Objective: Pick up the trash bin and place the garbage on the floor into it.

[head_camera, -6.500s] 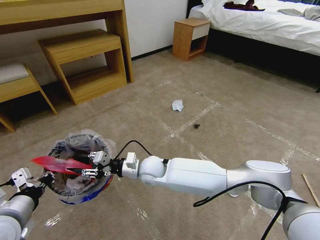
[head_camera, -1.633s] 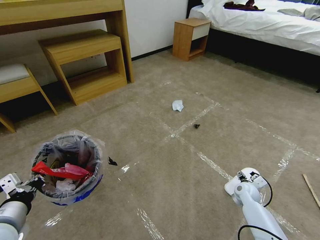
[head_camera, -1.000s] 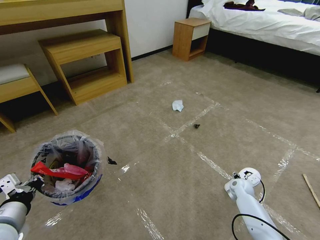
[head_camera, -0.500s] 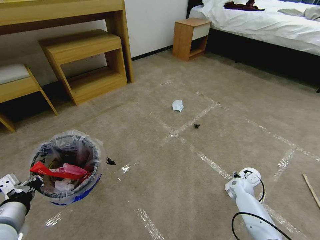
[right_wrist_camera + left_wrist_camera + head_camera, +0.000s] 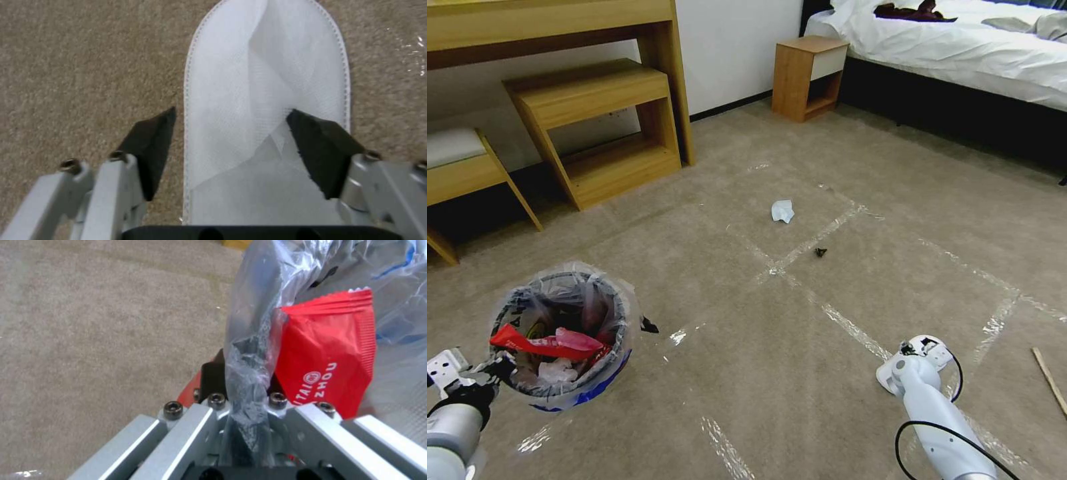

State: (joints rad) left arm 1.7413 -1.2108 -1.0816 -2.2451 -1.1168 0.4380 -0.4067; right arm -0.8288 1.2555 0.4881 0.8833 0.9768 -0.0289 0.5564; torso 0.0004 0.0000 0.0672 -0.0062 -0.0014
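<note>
Down at the robot's left, the left gripper has its jaws pinched together on the rim of the small round red-and-blue trash bin, clamping the crinkly clear plastic liner bag along with it. The bin hangs over the beige carpet floor, its mouth facing up toward the head camera. A flat red snack wrapper lies across the opening, and a wad of white tissue sits under it.

Low at the robot's right, the right gripper is down on the carpet with its jaws spread wide, one black pad beside and the other over a flat white fabric slipper. The left pad stands just beside the slipper's edge, the right one inside the other edge, and whether either one touches it cannot be told; nothing is gripped yet.

By the look of it, the task is about midway. The bin is picked up and already carries some litter. Left on the floor are the slipper under the right gripper, a crumpled white tissue wad well ahead near the crossing strips of clear tape, a small dark scrap beside that tape, another dark scrap just beside the bin, and a thin wooden stick at the far right edge.
</note>
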